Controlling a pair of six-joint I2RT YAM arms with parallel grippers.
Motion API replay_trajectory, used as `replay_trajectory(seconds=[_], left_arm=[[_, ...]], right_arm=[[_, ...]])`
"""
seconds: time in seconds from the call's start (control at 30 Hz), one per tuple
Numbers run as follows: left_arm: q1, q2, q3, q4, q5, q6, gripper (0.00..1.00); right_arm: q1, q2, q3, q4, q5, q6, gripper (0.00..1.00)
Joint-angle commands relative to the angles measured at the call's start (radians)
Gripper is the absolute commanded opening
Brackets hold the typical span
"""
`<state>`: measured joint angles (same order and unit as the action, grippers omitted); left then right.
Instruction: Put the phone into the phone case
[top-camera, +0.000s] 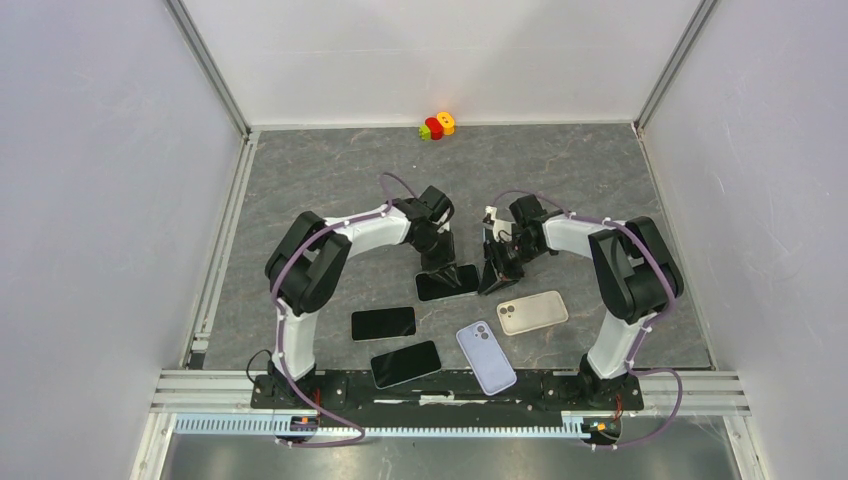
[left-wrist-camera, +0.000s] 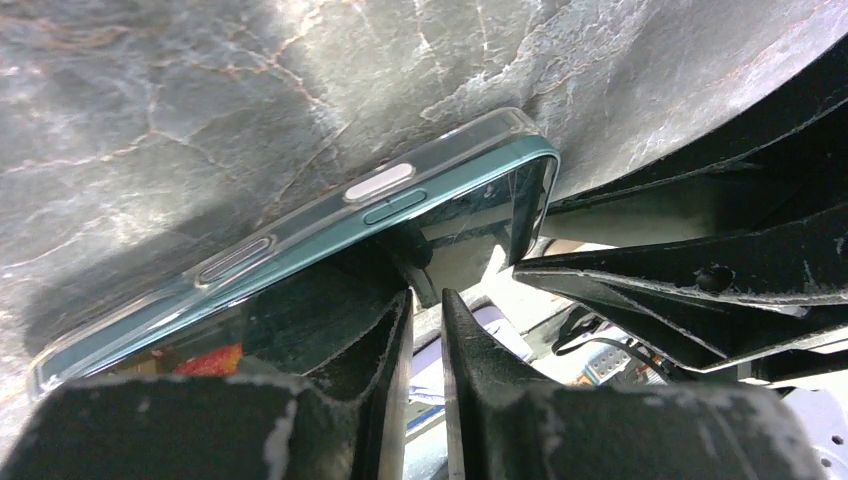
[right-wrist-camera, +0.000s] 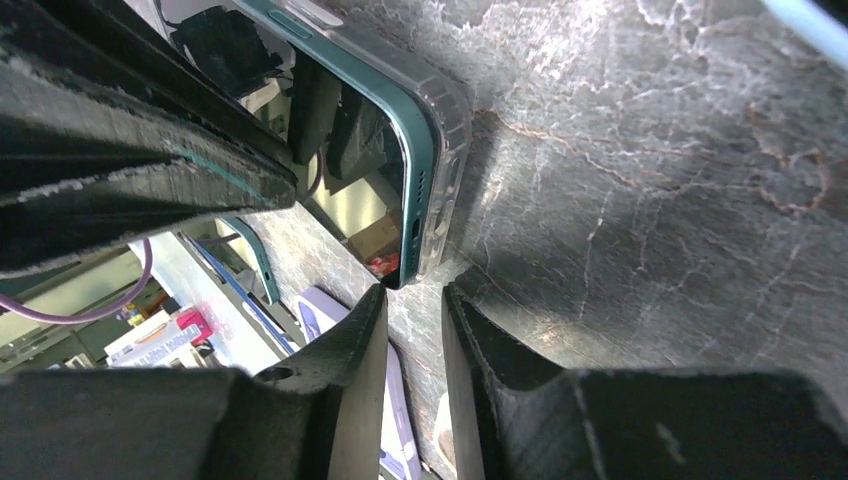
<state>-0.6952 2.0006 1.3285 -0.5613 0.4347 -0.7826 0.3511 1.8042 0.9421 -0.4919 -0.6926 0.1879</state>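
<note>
Just beyond the left gripper (left-wrist-camera: 428, 300), whose 2 fingers stand a narrow gap apart with nothing between them, a teal-edged phone (left-wrist-camera: 330, 238) sits in a clear case (left-wrist-camera: 505, 125) on the grey marbled table (left-wrist-camera: 150, 90), the right gripper's fingers (left-wrist-camera: 690, 290) reaching its corner from the right.

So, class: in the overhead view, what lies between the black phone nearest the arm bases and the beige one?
The lilac handset, camera side up, lies between the black phone and the beige one in the top view.
</note>
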Motion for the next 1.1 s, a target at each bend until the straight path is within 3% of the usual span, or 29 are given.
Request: replay_trajectory(seconds=[0.0,0.4,0.57,0.73,0.87,1.07], left_arm=[[-0.015,0.084,0.031,-0.050,-0.077,0.058,0.24],[-0.034,0.153,0.066,-0.090,-0.090,0.060,0.24],[-0.033,0.148,0.071,-0.091,-0.097,0.061,0.24],[-0.033,0.114,0.086,-0.096,-0.122,0.085,0.28],[-0.029,0.086,0.096,-0.119,-0.160,0.098,0.29],[-0.023,0.061,0.115,-0.144,-0.216,0.114,0.29]], right_arm=[[0.001,0.077,-0.004,0.065,0.192,-0.028,0.31],[0.064,0.166,0.030,0.011,0.481,-0.062,0.17],[0.103,0.166,0.049,0.006,0.469,-0.074,0.15],[0.098,0.106,0.072,0.022,0.322,-0.083,0.26],[0.074,0.064,0.107,0.022,0.253,-0.065,0.46],[0.030,0.054,0.180,0.022,0.246,-0.046,0.58]])
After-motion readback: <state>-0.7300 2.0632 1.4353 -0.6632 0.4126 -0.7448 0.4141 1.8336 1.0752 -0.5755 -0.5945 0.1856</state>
